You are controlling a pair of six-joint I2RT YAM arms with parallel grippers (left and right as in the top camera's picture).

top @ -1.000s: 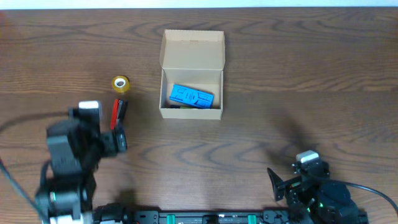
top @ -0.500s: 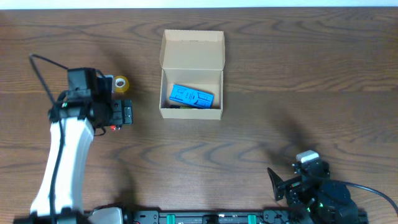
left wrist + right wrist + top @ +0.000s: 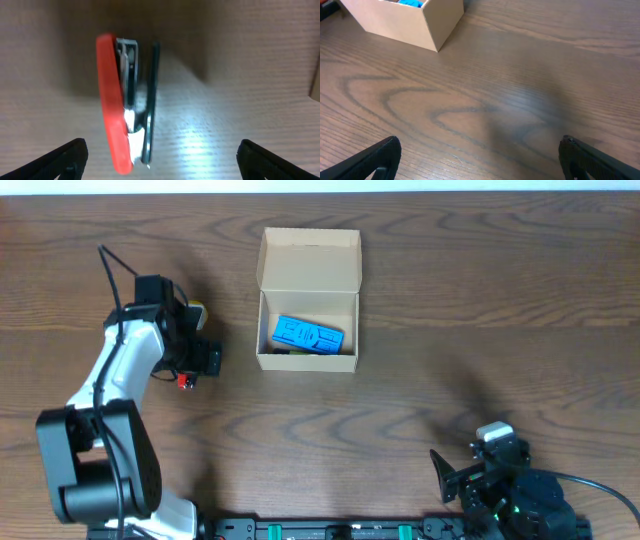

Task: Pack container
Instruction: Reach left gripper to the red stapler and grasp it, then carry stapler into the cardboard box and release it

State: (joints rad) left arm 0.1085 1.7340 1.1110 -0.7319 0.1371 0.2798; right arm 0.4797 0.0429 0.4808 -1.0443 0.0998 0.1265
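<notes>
The container, a tan cardboard box (image 3: 308,358) with its flap lid open at the back, stands at the table's middle and holds a blue flat item (image 3: 308,335). Its corner shows in the right wrist view (image 3: 415,22). A red and black stapler-like tool (image 3: 122,100) lies on the table left of the box; only its red tip (image 3: 184,382) shows overhead. My left gripper (image 3: 200,362) hovers over it, open, the tool between and ahead of the fingers (image 3: 160,165). My right gripper (image 3: 448,475) is open and empty (image 3: 480,160) at the front right.
A yellow tape roll (image 3: 198,308) lies just behind the left gripper, partly hidden by the arm. A dark small thing lies in the box by the blue item. The table's far edge runs along the top of the overhead view.
My left arm has swung from the front left up and right, and its gripper now hangs over the red tool. The right arm has not moved.
</notes>
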